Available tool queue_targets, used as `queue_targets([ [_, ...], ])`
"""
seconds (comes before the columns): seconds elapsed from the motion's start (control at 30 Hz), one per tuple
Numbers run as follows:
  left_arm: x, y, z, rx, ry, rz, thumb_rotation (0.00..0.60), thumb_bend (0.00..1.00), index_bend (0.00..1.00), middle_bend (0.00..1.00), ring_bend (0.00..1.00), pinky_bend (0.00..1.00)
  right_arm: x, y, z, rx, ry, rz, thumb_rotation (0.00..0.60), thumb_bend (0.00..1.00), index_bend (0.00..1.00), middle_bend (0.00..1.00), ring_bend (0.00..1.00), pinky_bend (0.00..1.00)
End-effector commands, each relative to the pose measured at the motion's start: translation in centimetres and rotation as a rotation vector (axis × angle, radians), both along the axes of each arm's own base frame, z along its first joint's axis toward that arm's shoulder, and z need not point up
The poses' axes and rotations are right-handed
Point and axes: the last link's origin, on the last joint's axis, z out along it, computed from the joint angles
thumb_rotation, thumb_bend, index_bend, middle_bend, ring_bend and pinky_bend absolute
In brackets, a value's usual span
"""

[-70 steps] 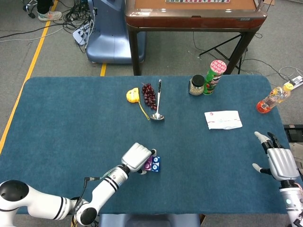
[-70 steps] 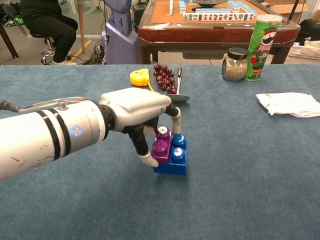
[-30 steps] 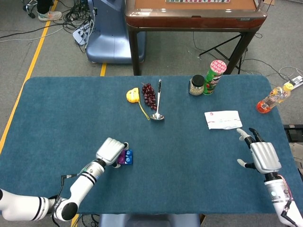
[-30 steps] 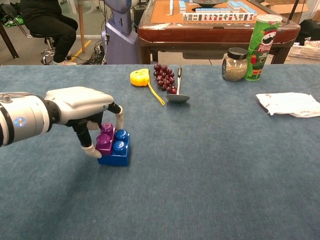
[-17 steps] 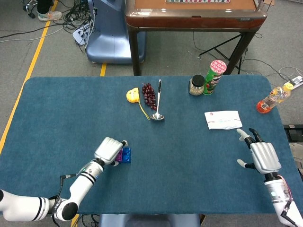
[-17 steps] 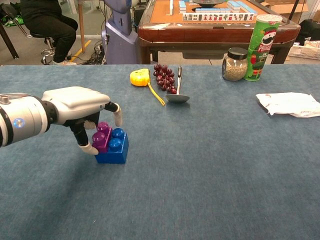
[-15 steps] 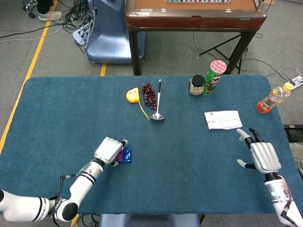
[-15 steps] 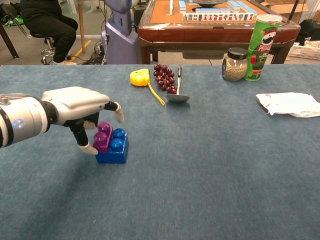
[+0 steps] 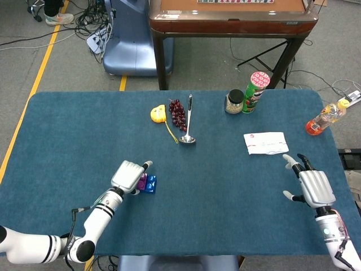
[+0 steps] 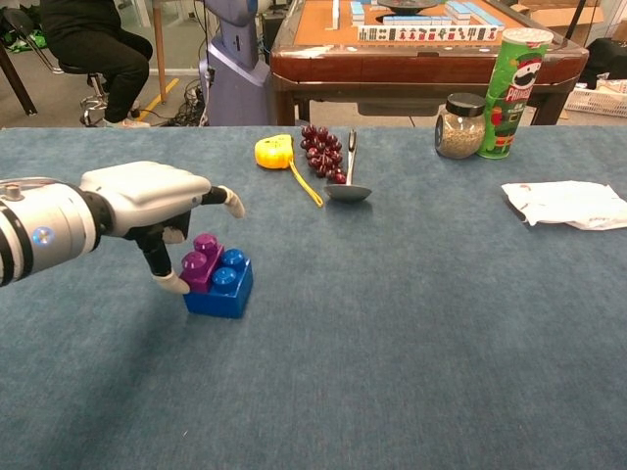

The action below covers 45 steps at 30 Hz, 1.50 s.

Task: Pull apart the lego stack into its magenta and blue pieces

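The lego stack stands on the blue cloth: a magenta piece (image 10: 201, 261) sits on the left half of a blue piece (image 10: 223, 291), also seen as magenta piece (image 9: 141, 182) and blue piece (image 9: 150, 183) in the head view. My left hand (image 10: 147, 201) hovers just left of and above the stack, fingers spread, thumb tip beside the magenta piece, holding nothing. In the head view the left hand (image 9: 127, 174) partly covers the stack. My right hand (image 9: 313, 187) is open near the table's right edge, far from the stack.
At the back are a yellow tape measure (image 9: 159, 113), dark grapes (image 9: 178, 114), a metal ladle (image 9: 188, 121), a glass jar (image 9: 234, 101) and a green chips can (image 9: 254, 91). A white paper packet (image 9: 265, 142) lies right of centre. An orange bottle (image 9: 325, 117) lies at the right edge.
My left hand carried the stack leftward, set it down, then let go: its fingers have lifted and spread away from the bricks. The right hand moved inward earlier and now holds still.
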Motion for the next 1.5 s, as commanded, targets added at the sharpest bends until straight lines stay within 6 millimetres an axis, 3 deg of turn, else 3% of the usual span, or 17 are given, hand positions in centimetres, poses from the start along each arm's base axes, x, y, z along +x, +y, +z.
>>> queue_targets([
  [0.03, 0.01, 0.23, 0.11, 0.012, -0.004, 0.003, 0.600, 0.01, 0.23, 1.00, 0.95, 1.00, 0.00, 0.00, -0.05, 0.001, 0.000, 0.000, 0.600, 0.00, 0.14, 0.34, 0.29, 0.49],
  [0.4, 0.42, 0.37, -0.13, 0.002, 0.008, 0.005, 0.600, 0.01, 0.35, 1.00, 0.95, 1.00, -0.11, 0.05, -0.24, 0.008, -0.001, -0.004, 0.600, 0.00, 0.14, 0.34, 0.29, 0.49],
  [0.83, 0.27, 0.40, -0.33, -0.004, 0.031, 0.041, 0.600, 0.01, 0.36, 1.00, 0.95, 1.00, -0.43, 0.16, -0.37, 0.015, -0.005, -0.012, 0.600, 0.00, 0.14, 0.34, 0.29, 0.49],
  [1.27, 0.19, 0.42, -0.43, -0.006, 0.030, 0.051, 0.600, 0.01, 0.51, 1.00, 0.95, 1.00, -0.49, 0.17, -0.54, 0.020, -0.004, -0.014, 0.600, 0.00, 0.14, 0.34, 0.29, 0.49],
  [1.5, 0.11, 0.35, -0.54, -0.013, 0.026, 0.048, 0.600, 0.01, 0.53, 1.00, 0.95, 1.00, -0.50, 0.15, -0.59, 0.022, -0.005, -0.015, 0.600, 0.00, 0.14, 0.34, 0.29, 0.49],
])
